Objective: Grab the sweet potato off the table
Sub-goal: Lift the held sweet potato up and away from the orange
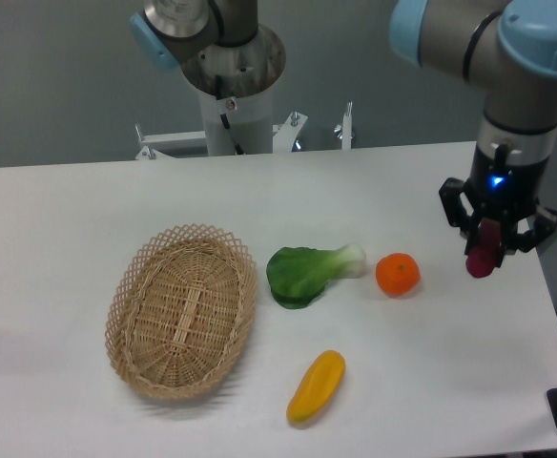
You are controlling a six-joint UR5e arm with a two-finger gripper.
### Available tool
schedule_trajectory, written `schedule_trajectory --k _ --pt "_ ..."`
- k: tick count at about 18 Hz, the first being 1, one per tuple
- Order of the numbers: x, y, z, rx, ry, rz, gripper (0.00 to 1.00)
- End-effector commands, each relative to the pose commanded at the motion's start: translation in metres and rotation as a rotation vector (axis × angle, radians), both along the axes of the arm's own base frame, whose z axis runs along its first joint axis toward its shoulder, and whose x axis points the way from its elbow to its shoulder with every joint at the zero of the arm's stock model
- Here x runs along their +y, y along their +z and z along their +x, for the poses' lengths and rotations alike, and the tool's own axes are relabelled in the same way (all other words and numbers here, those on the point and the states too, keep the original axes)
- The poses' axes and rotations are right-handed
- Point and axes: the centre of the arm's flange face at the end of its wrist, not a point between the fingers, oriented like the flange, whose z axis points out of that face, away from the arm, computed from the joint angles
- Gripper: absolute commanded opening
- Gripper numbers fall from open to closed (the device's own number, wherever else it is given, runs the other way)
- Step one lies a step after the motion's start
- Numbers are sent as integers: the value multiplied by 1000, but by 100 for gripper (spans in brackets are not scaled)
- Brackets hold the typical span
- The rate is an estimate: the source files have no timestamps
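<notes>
The sweet potato [483, 258] is a small dark magenta tuber, held upright in the air above the right side of the white table [69, 210]. My gripper [489, 243] is shut on it from above, with only the tuber's lower end showing below the black fingers. The arm's grey and blue wrist rises straight up from the gripper to the top right of the view.
A round orange fruit [398, 274] lies left of the gripper. A green leafy vegetable [304, 272] sits mid-table, a yellow-orange elongated vegetable [316, 386] near the front edge, and a wicker basket [181, 309] at the left. The robot base [231, 76] stands behind the table.
</notes>
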Motion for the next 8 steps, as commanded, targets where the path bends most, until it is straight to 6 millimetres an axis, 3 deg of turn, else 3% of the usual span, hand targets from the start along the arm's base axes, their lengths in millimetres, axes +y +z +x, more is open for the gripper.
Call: schedule_trajectory --k 8 --pt "-5 0 -4 1 9 1 32"
